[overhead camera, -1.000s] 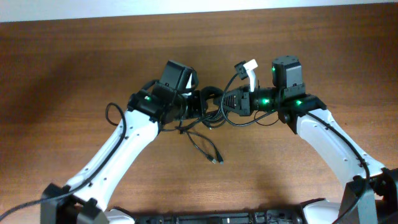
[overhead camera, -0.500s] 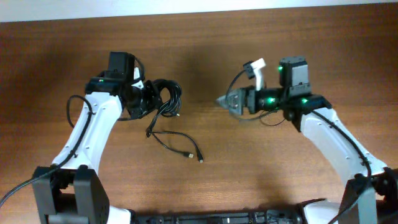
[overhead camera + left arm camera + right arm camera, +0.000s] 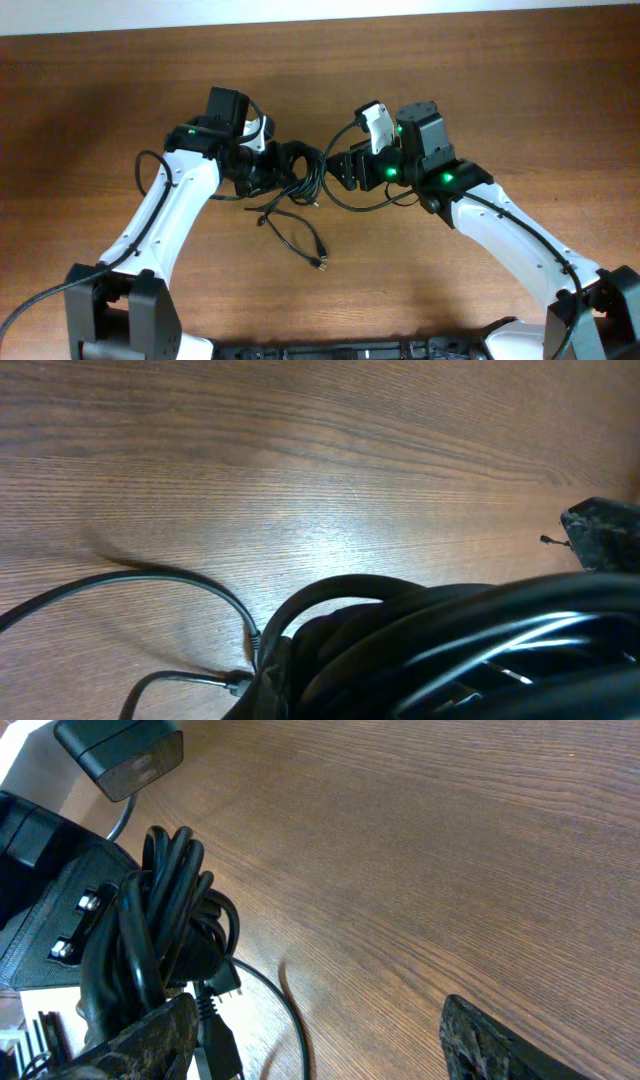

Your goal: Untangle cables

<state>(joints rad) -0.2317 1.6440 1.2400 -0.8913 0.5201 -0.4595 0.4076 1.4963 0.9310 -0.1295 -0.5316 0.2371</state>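
wooden table [image 3: 100,120], pale strip [image 3: 150,12] behind it

A brown wooden tabletop [image 3: 100,90] fills nearly the whole overhead view, its grain running left to right, with a darker patch toward the left. A pale strip [image 3: 200,12] runs along the top edge of the frame, widest at the left. In the left wrist view a soft sheen [image 3: 330,520] of light lies across the middle of the wood.
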